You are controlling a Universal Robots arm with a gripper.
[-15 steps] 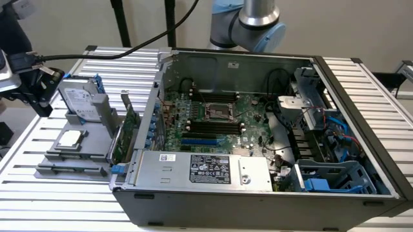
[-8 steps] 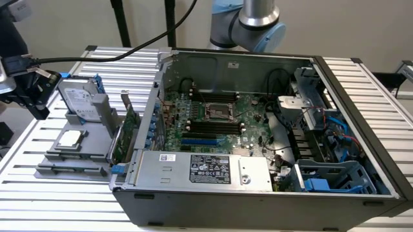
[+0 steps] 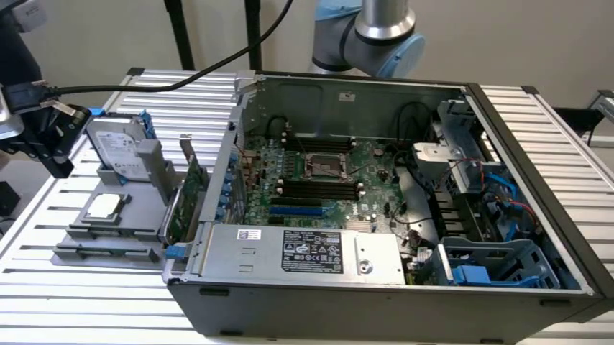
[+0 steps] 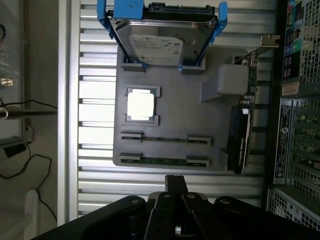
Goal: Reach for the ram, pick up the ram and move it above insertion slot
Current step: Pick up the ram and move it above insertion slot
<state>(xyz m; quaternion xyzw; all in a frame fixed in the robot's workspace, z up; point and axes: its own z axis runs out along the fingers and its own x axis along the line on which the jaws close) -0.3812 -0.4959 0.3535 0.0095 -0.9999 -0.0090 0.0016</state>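
Two thin ram sticks stand on edge in the grey holder (image 4: pixel 210 107), one ram stick (image 4: pixel 165 161) nearer my gripper and a second ram stick (image 4: pixel 165 139) just beyond it. In the exterior view the ram sticks (image 3: pixel 106 243) lie at the holder's front. My gripper (image 4: pixel 175 180) hangs above the slatted table beside the holder, fingers shut with nothing between them. In the exterior view the gripper (image 3: pixel 57 164) is at the far left, apart from the holder. The dark memory slots (image 3: pixel 317 187) lie on the motherboard inside the open case.
The holder also carries a hard drive (image 4: pixel 162 42) in a blue bracket, a square processor (image 4: pixel 140 105) and an upright green expansion card (image 4: pixel 243 125). The open computer case (image 3: pixel 384 291) stands on the exterior view's right. A black cable (image 3: pixel 144 88) runs to the wrist.
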